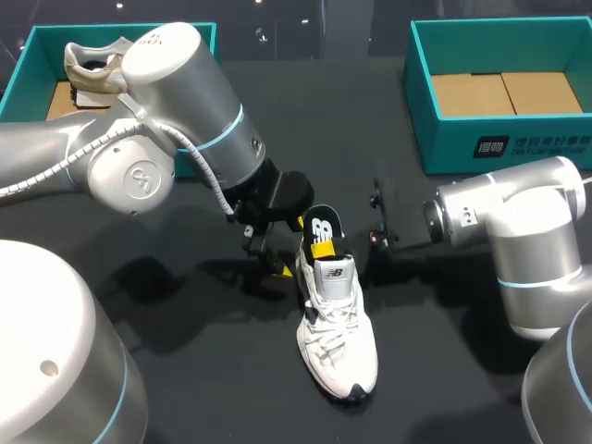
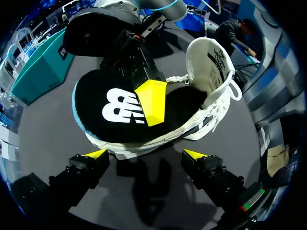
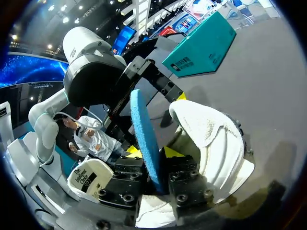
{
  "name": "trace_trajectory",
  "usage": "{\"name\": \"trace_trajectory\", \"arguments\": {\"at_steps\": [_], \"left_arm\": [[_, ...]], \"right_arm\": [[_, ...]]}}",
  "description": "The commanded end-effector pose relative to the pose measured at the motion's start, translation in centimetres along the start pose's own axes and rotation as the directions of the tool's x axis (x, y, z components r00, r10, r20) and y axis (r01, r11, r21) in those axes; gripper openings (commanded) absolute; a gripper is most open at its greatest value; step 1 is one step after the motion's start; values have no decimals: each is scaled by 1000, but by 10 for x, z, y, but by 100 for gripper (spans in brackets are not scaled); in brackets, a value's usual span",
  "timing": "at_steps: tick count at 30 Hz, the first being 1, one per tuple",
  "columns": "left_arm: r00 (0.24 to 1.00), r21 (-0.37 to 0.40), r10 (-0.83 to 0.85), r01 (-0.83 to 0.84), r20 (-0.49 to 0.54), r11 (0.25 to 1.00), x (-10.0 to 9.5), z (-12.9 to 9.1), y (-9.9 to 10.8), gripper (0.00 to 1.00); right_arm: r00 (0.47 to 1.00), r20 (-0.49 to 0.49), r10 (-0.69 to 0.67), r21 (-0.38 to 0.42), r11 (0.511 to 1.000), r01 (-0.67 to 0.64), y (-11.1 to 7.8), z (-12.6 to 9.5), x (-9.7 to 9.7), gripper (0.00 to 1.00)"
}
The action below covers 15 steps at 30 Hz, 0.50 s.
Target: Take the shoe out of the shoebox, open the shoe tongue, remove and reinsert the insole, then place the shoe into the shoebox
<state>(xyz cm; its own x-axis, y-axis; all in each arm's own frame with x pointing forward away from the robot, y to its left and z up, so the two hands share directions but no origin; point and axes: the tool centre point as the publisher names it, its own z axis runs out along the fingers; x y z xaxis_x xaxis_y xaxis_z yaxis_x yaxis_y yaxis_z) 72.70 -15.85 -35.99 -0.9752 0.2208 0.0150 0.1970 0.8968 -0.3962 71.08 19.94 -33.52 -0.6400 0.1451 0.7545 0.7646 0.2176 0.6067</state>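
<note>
**Right gripper (image 3: 152,153) pinches the insole (image 2: 115,108) at the heel of a white shoe (image 1: 338,342) on the tabletop (image 1: 213,370).**

Its yellow tips press on both faces of the black insole. The insole's lower end sits in the shoe's opening, and the rest stands up out of it between the fingers. The shoe rests on its sole under this gripper, with its tongue (image 2: 211,60) raised just beyond the insole. The left gripper (image 2: 145,154) hangs spread just beside the heel, gripping nothing, with the shoe and insole ahead of its fingers. Two teal boxes lie well apart from both grippers. The left box (image 1: 37,55) behind the left arm holds a second shoe (image 1: 92,65), and the right box (image 1: 499,139) is beyond the right arm.
</note>
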Motion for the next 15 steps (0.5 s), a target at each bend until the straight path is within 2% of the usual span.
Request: {"name": "trace_trajectory", "arguments": {"at_steps": [1,7,9,10,13,15], "left_arm": [[1000,-2,1,-1,-2,1000,-1,1,-1,100],[1000,-2,1,-1,-2,1000,-1,1,-1,100],[1000,-2,1,-1,-2,1000,-1,1,-1,100],[1000,-2,1,-1,-2,1000,-1,1,-1,100],[1000,-2,1,-1,-2,1000,-1,1,-1,100],[1000,-2,1,-1,-2,1000,-1,1,-1,100]], "right_arm": [[999,36,-19,9,1000,19,7,-5,13,34],[998,58,-29,-8,1000,30,12,-15,13,35],[998,56,-37,-23,999,39,13,-19,11,32],[998,56,-40,-33,999,41,15,-20,10,29],[998,47,-42,-40,998,43,20,-21,4,1],[999,39,-22,-30,999,23,22,-18,-1,0]]}}
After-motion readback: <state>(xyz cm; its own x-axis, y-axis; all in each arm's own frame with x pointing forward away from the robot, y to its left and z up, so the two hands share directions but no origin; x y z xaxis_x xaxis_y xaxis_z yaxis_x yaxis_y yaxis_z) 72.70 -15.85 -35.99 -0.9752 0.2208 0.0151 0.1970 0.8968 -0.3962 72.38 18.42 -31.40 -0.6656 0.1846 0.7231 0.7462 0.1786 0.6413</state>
